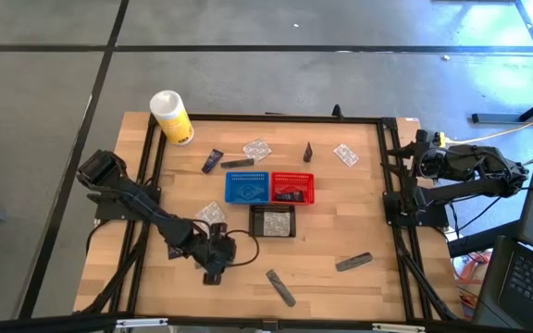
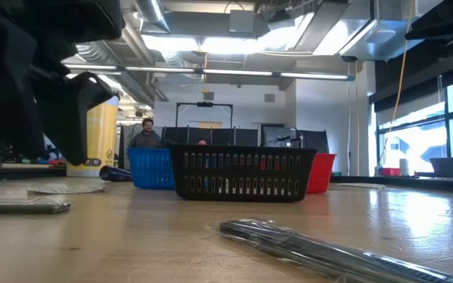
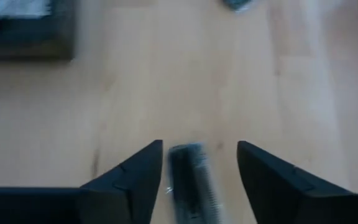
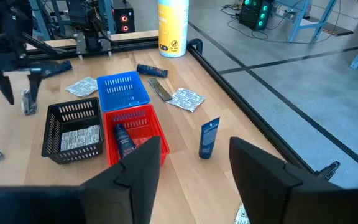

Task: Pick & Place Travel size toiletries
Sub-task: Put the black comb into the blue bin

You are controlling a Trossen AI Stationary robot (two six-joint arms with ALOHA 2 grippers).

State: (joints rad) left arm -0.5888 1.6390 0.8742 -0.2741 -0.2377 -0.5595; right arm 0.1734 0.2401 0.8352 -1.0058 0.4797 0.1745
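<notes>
Nearest the low camera lies a slim dark comb in a clear wrapper, flat on the wooden table (image 1: 340,213); from above it sits at about six o'clock (image 1: 281,287). Just to its nine o'clock hovers the left gripper (image 1: 213,261), jaws apart, and its wrist view shows that same comb (image 3: 193,183) lying loose between the two dark fingers (image 3: 132,180), not clamped. The step in hand looks like a pick of that piece: I would judge it best to centre the comb between the fingers, lower until the tips almost meet the wood, then close across its narrow width, since a flat, slick comb may skid.

Further in, near the table's middle, stands the black basket (image 1: 273,222) holding a clear crinkly packet (image 4: 79,138); behind it are the blue basket (image 1: 246,188) and the red basket (image 1: 292,188), the red one with a dark navy tube (image 4: 124,140) inside. Another wrapped comb (image 1: 353,263) lies at four o'clock. More packets (image 1: 257,148) and a standing navy tube (image 4: 209,138) lie toward twelve. Parked at three o'clock, off the table's edge, the right gripper (image 4: 191,165) waits with jaws apart and empty.
</notes>
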